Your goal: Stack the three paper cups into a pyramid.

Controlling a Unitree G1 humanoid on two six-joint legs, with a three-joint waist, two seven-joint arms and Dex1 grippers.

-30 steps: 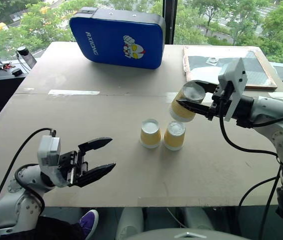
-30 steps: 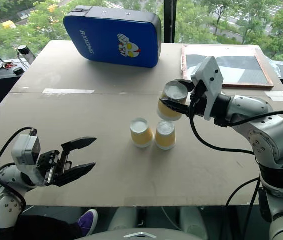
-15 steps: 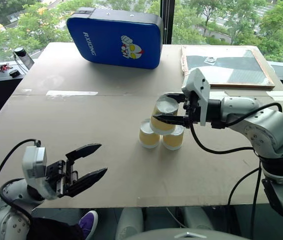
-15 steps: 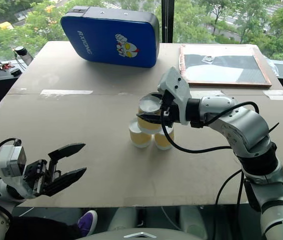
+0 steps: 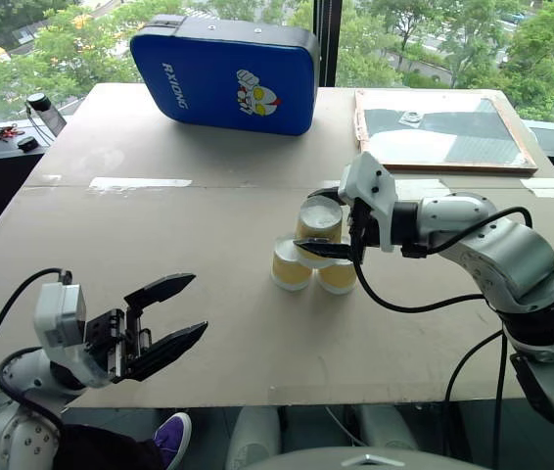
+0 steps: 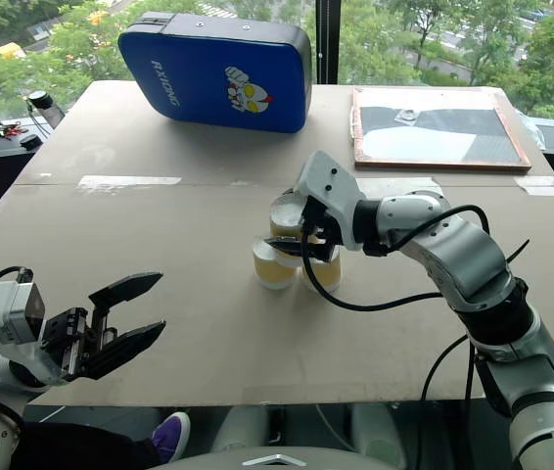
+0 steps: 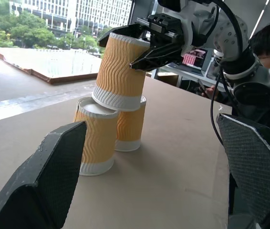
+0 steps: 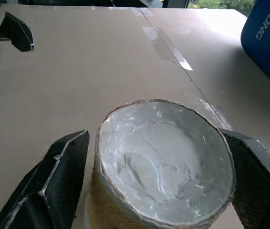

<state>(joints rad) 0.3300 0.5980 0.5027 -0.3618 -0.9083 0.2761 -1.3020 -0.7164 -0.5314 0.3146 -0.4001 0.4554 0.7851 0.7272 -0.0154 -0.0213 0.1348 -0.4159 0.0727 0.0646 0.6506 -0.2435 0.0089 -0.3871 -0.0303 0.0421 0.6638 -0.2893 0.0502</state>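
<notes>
Left eye view takes in a broad brown table [image 5: 160, 294] with a blue case [image 5: 226, 76] at its far side, white letters "RXIONG" down one end and a cartoon masked figure printed at its middle. Right of the case lies a flat wood-framed board [image 5: 443, 129]. Near the table's middle stands the pyramid [image 5: 314, 250]: three paper cups, upside down, with wavy ribbed yellow-tan sides and white bands at rim and base. Two base cups [image 7: 96, 140] sit touching each other, and the top cup [image 7: 118, 71] rests tilted across their white bottoms. Nothing can be seen inside any cup, since the mouths face down. The right gripper [image 5: 328, 223] reaches in from the right with its fingers on either side of the top cup, spread slightly wider than it. The left gripper [image 5: 171, 316] hangs at the near left edge, well apart from the cups, fingers spread and holding nothing.
</notes>
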